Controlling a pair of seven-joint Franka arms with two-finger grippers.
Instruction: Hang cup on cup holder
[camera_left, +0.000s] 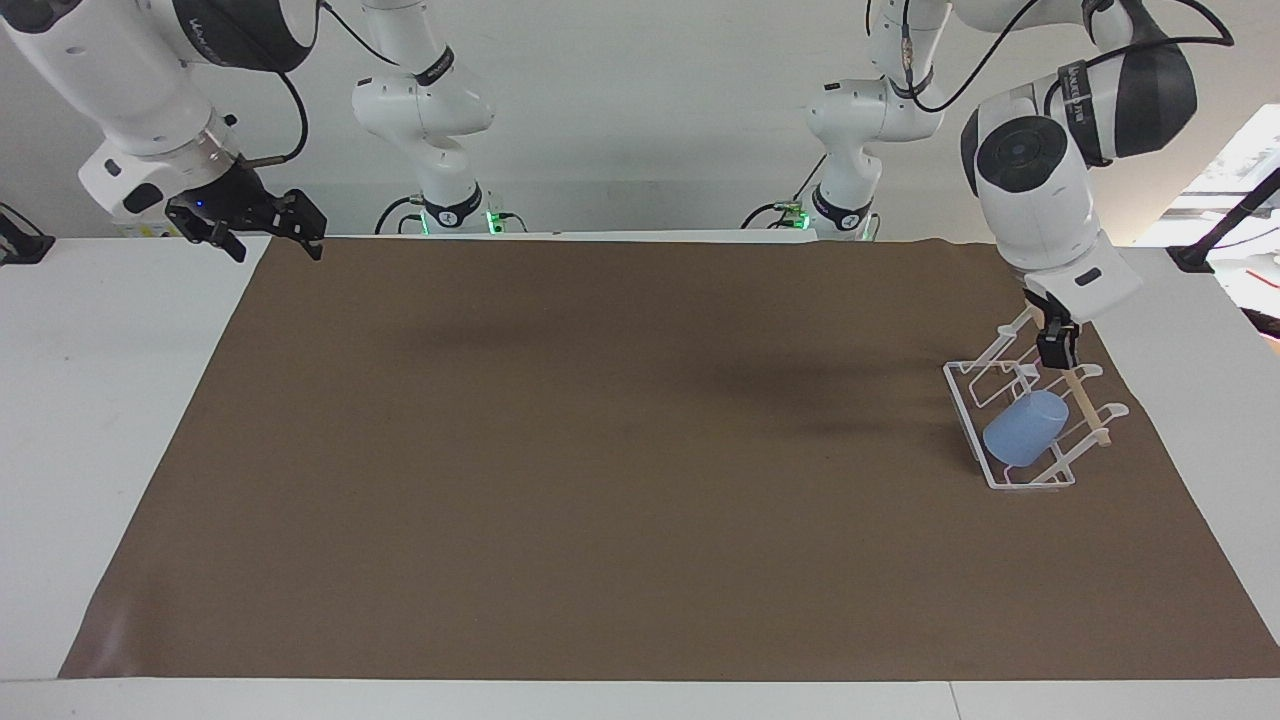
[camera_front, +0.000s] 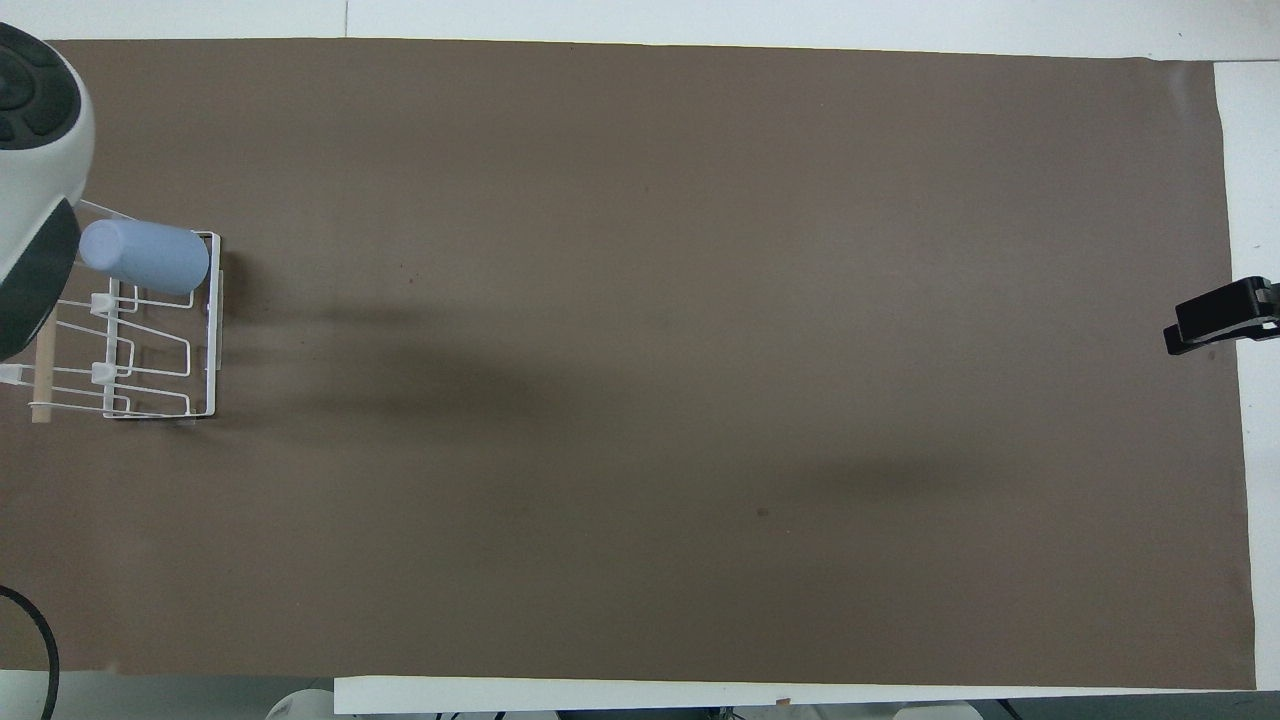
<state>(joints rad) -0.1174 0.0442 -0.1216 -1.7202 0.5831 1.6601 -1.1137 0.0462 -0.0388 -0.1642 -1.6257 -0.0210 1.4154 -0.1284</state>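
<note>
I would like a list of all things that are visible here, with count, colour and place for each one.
cup: one, light blue, hung slanted on a prong of the rack.
rack: one, white wire with a light wooden dowel, on the mat at the left arm's end of the table.
mat: one, brown, covers most of the table.
table: one, white.
clamps: two, black, at the table's edge, one by each arm's end.
left gripper: one, black, over the rack, holds nothing.
right gripper: one, black, over the middle of the mat's side edge, open, waits.
</note>
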